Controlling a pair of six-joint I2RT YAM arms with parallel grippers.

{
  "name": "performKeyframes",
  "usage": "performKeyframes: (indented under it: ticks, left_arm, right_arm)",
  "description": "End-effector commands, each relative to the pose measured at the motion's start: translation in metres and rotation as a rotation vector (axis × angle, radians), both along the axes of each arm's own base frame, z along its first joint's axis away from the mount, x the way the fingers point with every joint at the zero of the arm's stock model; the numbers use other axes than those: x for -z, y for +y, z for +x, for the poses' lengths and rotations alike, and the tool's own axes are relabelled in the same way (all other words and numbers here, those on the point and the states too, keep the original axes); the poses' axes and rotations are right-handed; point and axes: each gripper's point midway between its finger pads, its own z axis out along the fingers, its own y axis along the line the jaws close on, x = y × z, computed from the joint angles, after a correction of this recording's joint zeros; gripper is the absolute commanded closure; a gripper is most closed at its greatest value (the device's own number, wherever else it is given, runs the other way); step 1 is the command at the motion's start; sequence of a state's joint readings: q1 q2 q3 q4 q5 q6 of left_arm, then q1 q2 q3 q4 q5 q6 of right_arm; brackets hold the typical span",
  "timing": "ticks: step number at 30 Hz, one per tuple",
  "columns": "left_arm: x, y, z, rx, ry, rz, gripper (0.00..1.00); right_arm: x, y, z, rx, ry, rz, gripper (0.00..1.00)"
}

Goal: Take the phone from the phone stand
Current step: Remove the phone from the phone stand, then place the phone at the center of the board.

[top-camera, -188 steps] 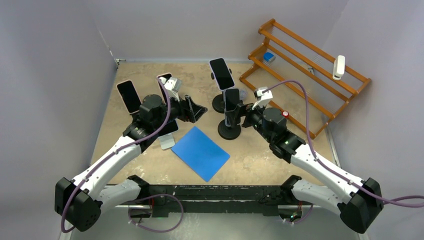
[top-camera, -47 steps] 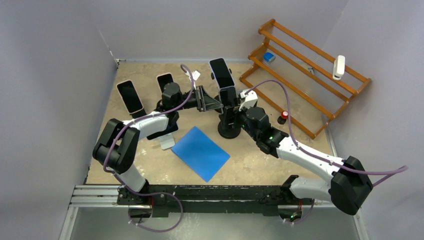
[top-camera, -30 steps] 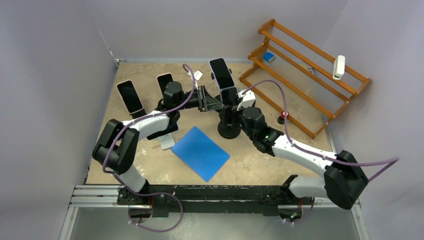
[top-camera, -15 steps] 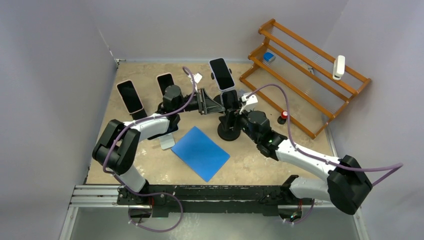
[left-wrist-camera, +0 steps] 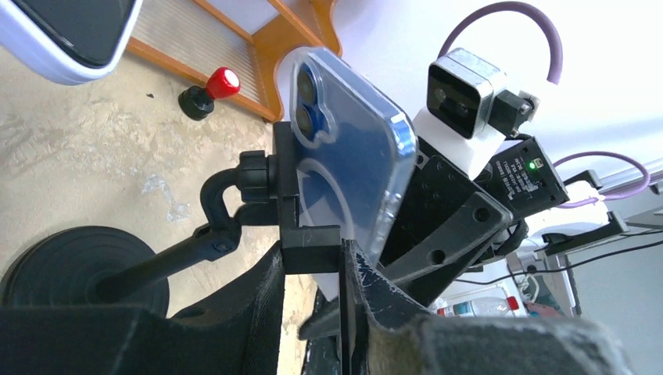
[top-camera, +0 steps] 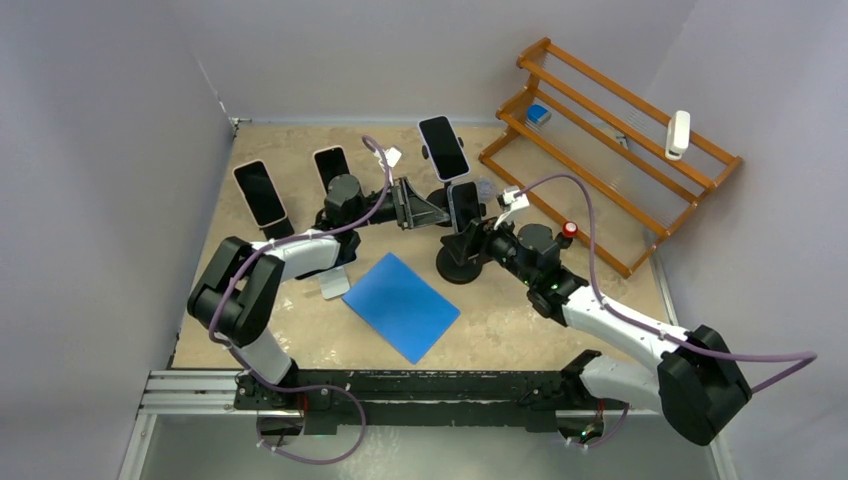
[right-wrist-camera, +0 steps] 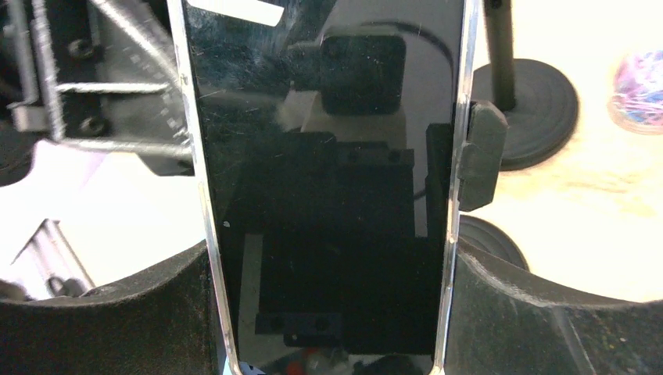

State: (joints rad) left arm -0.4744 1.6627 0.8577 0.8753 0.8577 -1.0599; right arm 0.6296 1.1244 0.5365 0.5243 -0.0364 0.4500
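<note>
The phone [right-wrist-camera: 328,156] has a black screen and a blue back (clear case). It sits clipped in its phone stand [top-camera: 459,262]. My right gripper [right-wrist-camera: 332,312] hugs its sides. My left gripper [left-wrist-camera: 313,269] pinches the phone stand's clip. I count four more phones [top-camera: 258,192] [top-camera: 330,165] [top-camera: 443,147].

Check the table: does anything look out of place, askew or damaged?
Nothing looks spilled or broken. The blue sheet lies skewed to the edges of the table, and the pale base of a phone stand stands beside the sheet's left corner.
</note>
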Motion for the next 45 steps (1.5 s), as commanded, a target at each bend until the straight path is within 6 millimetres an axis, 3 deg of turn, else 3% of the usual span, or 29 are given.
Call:
performKeyframes:
  ticks: [1,7,12,19,27,31,36,40,41,45]
  left_arm:
    - [0.028,0.015,0.025,-0.109,0.041,0.040,1.00]
    - [0.028,0.014,0.026,-0.103,0.036,0.043,1.00]
    - [0.020,0.015,0.026,-0.111,0.034,0.047,1.00]
    - [0.002,0.017,0.023,-0.117,0.006,0.065,0.64]
    - [-0.024,0.024,0.016,-0.144,-0.019,0.068,0.27]
    - [-0.045,0.033,0.005,-0.179,-0.059,0.067,0.21]
    - [-0.080,0.055,-0.018,-0.269,-0.163,0.016,0.17]
    - [-0.110,0.064,-0.040,-0.272,-0.192,-0.042,0.15]
    - [-0.113,0.063,-0.045,-0.254,-0.180,-0.030,0.15]
    - [-0.126,0.067,-0.060,-0.229,-0.190,0.022,0.14]
  right_arm:
    - [-0.026,0.007,-0.010,-0.051,0.000,0.154,1.00]
    - [-0.028,0.007,-0.013,-0.070,-0.018,0.133,1.00]
    - [-0.053,0.001,-0.019,-0.070,-0.073,0.154,1.00]
    - [-0.081,-0.002,-0.038,-0.128,-0.100,0.136,1.00]
    - [-0.092,-0.015,-0.056,-0.145,-0.095,0.082,1.00]
    - [-0.098,-0.019,-0.067,-0.176,-0.112,0.046,1.00]
    - [-0.106,-0.026,-0.065,-0.145,-0.142,-0.017,1.00]
    - [-0.120,-0.007,-0.068,-0.121,-0.156,-0.025,1.00]
    - [-0.124,0.005,-0.076,-0.140,-0.154,-0.020,1.00]
    - [-0.139,0.026,-0.073,-0.095,-0.135,0.037,1.00]
